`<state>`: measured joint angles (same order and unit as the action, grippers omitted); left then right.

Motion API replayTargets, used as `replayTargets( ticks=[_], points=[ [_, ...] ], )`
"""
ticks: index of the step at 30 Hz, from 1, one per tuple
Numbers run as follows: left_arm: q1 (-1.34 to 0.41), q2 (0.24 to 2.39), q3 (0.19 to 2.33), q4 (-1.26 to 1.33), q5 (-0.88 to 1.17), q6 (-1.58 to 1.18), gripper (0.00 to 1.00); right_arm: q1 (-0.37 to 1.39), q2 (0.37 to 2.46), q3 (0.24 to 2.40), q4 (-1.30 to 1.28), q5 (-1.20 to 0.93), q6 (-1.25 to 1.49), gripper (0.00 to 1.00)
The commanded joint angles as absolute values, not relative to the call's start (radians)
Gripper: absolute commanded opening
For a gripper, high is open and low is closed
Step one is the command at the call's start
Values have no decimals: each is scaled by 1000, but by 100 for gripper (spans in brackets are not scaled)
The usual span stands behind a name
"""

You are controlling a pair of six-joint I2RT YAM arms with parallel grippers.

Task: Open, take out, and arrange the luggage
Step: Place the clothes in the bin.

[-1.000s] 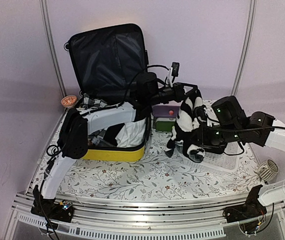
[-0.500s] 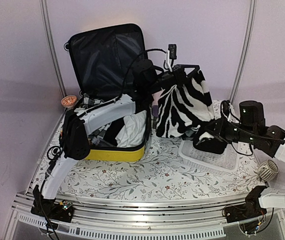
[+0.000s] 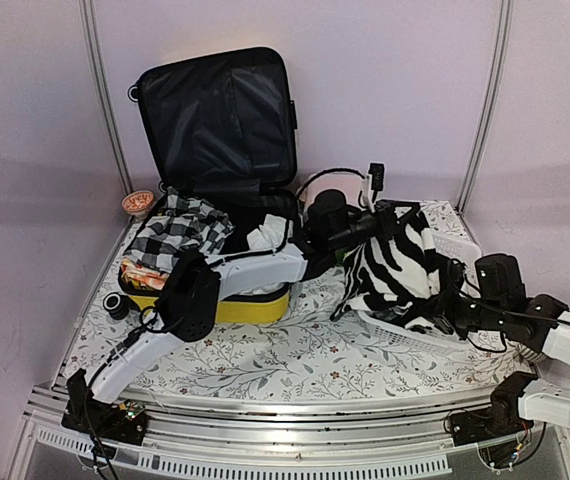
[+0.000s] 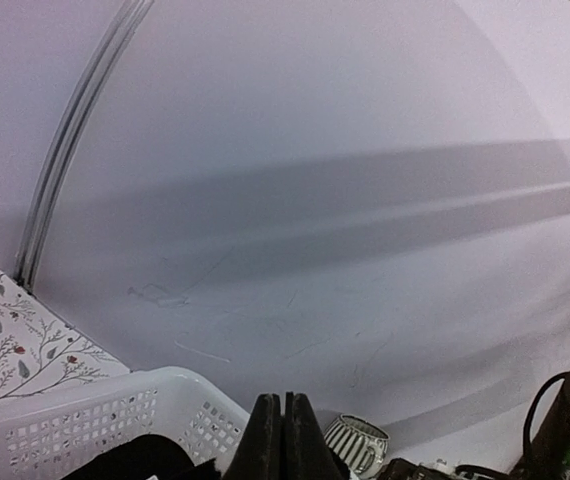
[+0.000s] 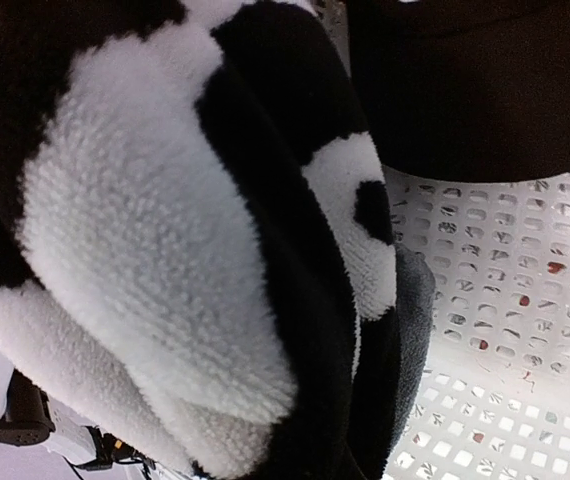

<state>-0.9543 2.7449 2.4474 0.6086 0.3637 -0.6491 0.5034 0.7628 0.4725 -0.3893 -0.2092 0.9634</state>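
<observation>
Lowered from mid-air, black-and-white zebra-patterned fleece throw (image 3: 395, 270) sagged over white mesh plastic basket (image 3: 397, 328), slung between clamped left hand (image 3: 383, 212) and narrow-gripping right hand (image 3: 443, 305), right of open glossy yellow hard-shell suitcase (image 3: 215, 130). Left wrist: fingers (image 4: 270, 445) met above basket rim. Right wrist: fleece filled the left and middle of the view, hand itself unseen.

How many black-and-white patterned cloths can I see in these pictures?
2. A checked cloth lies in the open luggage, at its left. A blotched fleece hangs over the white basket, right of the luggage. More may be hidden inside the luggage.
</observation>
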Motion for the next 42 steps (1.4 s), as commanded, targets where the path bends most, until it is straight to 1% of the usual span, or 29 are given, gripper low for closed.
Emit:
replayTargets(
  ticks=[1, 5, 6, 7, 8, 9, 10, 11, 12, 13, 15, 16, 17, 20, 21, 26, 29, 30, 31, 32, 33, 34, 35, 36, 37, 38, 39, 40, 42],
  points=[
    [-997, 2792, 2487, 732, 299, -680, 0, 502, 704, 445, -536, -107, 1064, 2],
    [-1020, 2813, 2487, 752, 266, -684, 0, 502, 735, 485, -654, -3, 1101, 2],
    [-1025, 2813, 2487, 757, 261, -685, 5, 503, 750, 497, -690, 22, 1120, 2],
    [-1028, 2813, 2487, 759, 257, -686, 19, 502, 766, 509, -731, 56, 1136, 2],
    [-1029, 2811, 2487, 758, 252, -687, 39, 503, 785, 517, -759, 77, 1160, 2],
    [-1030, 2807, 2485, 757, 250, -688, 56, 503, 803, 524, -773, 87, 1166, 4],
    [-1031, 2802, 2484, 744, 249, -689, 68, 503, 823, 529, -790, 97, 1173, 9],
    [-1028, 2792, 2483, 723, 244, -687, 81, 501, 844, 532, -794, 100, 1182, 16],
    [-1025, 2779, 2479, 694, 243, -685, 91, 502, 860, 536, -791, 101, 1179, 31],
    [-1021, 2760, 2466, 674, 247, -683, 97, 503, 876, 537, -794, 108, 1177, 43],
    [-1009, 2706, 2414, 647, 265, -678, 98, 503, 892, 546, -794, 120, 1180, 46],
    [-1003, 2669, 2370, 650, 277, -678, 98, 503, 894, 554, -805, 134, 1179, 51],
    [-997, 2631, 2318, 658, 283, -677, 98, 502, 891, 566, -818, 153, 1182, 53],
    [-990, 2521, 2172, 661, 283, -638, 98, 503, 890, 633, -887, 242, 1172, 73],
    [-989, 2489, 2141, 651, 285, -623, 98, 502, 896, 663, -912, 269, 1162, 76],
    [-989, 2364, 2038, 587, 283, -557, 98, 503, 976, 899, -1076, 378, 1078, 80],
    [-988, 2301, 2016, 513, 278, -522, 98, 503, 1029, 1027, -1168, 427, 1051, 81],
    [-988, 2284, 2012, 481, 280, -509, 98, 502, 1035, 1055, -1172, 430, 1031, 81],
    [-989, 2266, 2004, 444, 282, -490, 98, 502, 1028, 1065, -1107, 400, 998, 79],
    [-991, 2246, 1994, 407, 287, -476, 98, 502, 1015, 1056, -1016, 336, 915, 78],
    [-990, 2225, 1983, 361, 288, -462, 98, 500, 1002, 1043, -931, 257, 832, 73],
    [-992, 2200, 1967, 312, 286, -451, 98, 498, 999, 1036, -858, 175, 716, 66],
    [-991, 2176, 1944, 269, 285, -440, 98, 495, 1006, 1035, -810, 121, 647, 55],
    [-993, 2147, 1916, 228, 279, -435, 98, 492, 1027, 1043, -784, 85, 620, 37],
    [-995, 2117, 1883, 189, 267, -434, 98, 490, 1055, 1055, -762, 61, 601, 23],
    [-998, 2090, 1851, 138, 256, -436, 98, 487, 1099, 1065, -743, 38, 594, 12],
    [-998, 2062, 1812, 107, 245, -440, 98, 484, 1139, 1073, -720, 9, 585, 5],
    [-1001, 2034, 1776, 82, 233, -451, 98, 479, 1176, 1085, -704, -13, 576, 3],
    [-1003, 1986, 1689, 47, 211, -483, 98, 474, 1240, 1082, -658, -38, 580, 2]
  ],
)
